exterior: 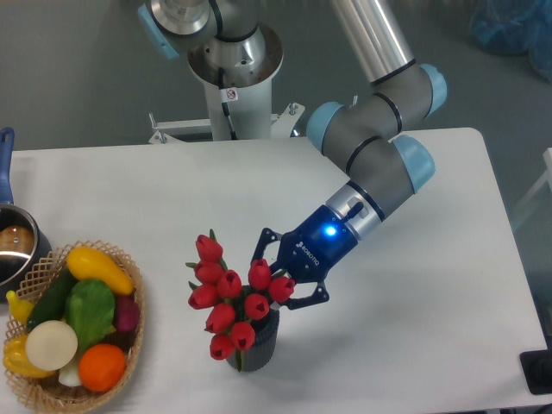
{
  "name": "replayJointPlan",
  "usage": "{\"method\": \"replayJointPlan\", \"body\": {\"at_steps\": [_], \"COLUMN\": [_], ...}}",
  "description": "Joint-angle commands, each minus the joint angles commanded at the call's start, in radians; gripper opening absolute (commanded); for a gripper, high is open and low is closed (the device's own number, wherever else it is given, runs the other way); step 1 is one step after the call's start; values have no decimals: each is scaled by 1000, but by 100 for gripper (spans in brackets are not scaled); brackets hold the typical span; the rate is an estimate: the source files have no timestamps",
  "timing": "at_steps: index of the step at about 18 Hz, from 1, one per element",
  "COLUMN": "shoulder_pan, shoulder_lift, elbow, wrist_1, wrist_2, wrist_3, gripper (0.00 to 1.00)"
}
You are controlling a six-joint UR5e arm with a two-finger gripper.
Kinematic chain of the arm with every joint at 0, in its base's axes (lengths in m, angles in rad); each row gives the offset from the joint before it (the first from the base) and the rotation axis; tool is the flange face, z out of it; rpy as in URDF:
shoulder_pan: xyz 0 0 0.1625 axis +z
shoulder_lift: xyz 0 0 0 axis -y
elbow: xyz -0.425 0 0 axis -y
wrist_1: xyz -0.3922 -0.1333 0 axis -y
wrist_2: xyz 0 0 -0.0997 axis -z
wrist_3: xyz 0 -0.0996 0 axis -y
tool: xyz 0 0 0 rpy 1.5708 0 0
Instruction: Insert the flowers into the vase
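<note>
The red tulip flowers (226, 297) stand with their stems in the small dark grey ribbed vase (260, 342) near the table's front middle. The buds lean up and to the left, spreading wider than the vase. My gripper (274, 276) reaches in from the upper right, just above the vase's rim. Its jaws are spread wide, and the rightmost buds sit between the two fingers. The stems and the vase's mouth are hidden behind the buds.
A wicker basket (129, 345) of colourful vegetables sits at the front left. A steel pot (15, 246) with a blue handle (7, 164) is at the left edge. The robot's base (233, 78) stands behind the white table (414, 328).
</note>
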Motion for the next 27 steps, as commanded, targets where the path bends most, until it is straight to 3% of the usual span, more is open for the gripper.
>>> {"method": "replayJointPlan", "body": {"at_steps": [2, 3, 4, 5, 14, 18, 21, 24, 27], "shoulder_pan": [0, 0, 0, 0, 12, 66, 121, 161, 186], "shoulder_lift": [3, 3, 3, 3, 11, 21, 70, 95, 130], "elbow": [-5, -5, -5, -5, -6, -21, -40, -31, -25], "wrist_1": [0, 0, 0, 0, 5, 3, 3, 3, 5], "wrist_2": [0, -2, -2, -2, -2, -2, 3, 99, 271], "wrist_3": [0, 0, 0, 0, 5, 6, 5, 8, 84], "gripper": [58, 67, 87, 100, 100, 100, 100, 100, 100]}}
